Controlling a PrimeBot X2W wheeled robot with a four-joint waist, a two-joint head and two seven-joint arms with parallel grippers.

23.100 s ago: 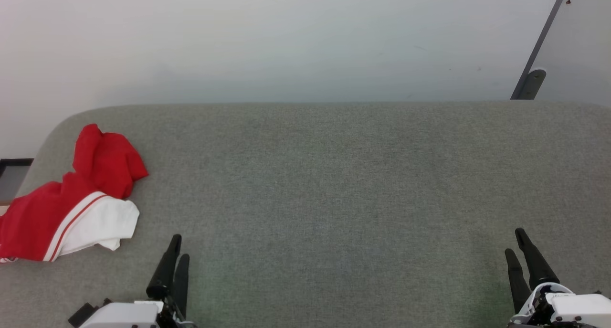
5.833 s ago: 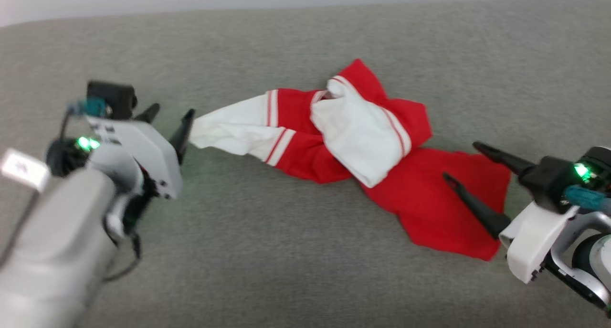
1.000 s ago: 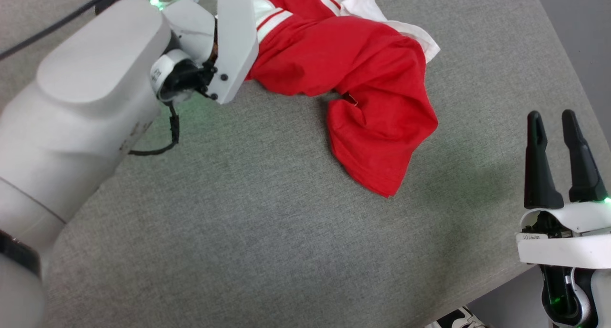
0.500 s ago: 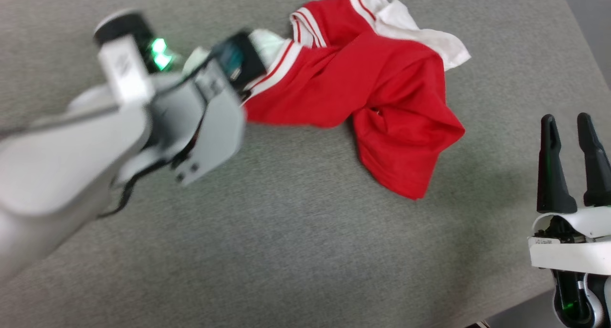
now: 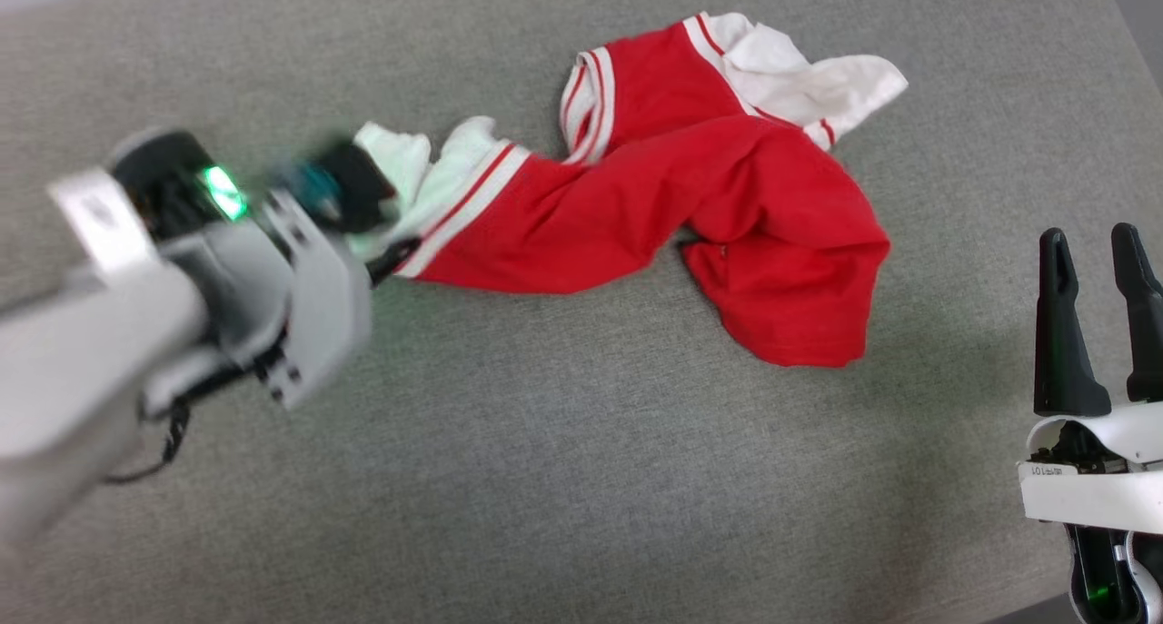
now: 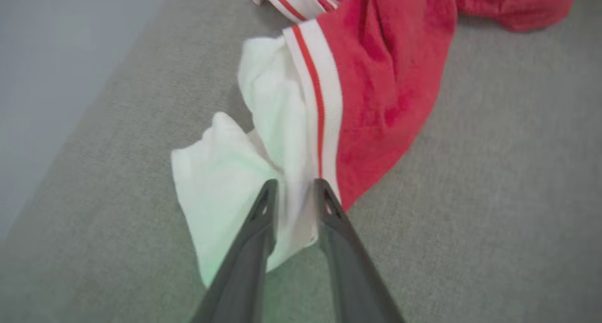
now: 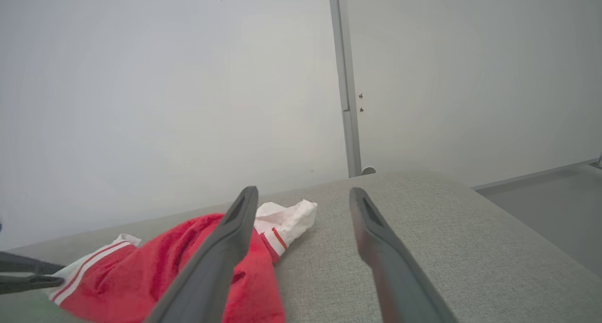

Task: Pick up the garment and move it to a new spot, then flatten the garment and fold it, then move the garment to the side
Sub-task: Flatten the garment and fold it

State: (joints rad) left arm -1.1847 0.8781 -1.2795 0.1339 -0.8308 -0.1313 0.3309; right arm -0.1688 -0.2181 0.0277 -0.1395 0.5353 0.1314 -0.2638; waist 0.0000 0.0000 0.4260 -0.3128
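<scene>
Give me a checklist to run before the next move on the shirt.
1. Left gripper closed on the white sleeve: ok, fabric sits pinched between its fingers.
2. Grip takes one layer alone: cannot tell, the fabric there is bunched and blurred.
3. Right gripper open and empty: ok, it stands apart from the shirt.
4. Shirt flat: not ok, it is twisted in the middle and the red body is folded over itself.
5. Shirt wholly on the grey surface: ok in the head view.
</scene>
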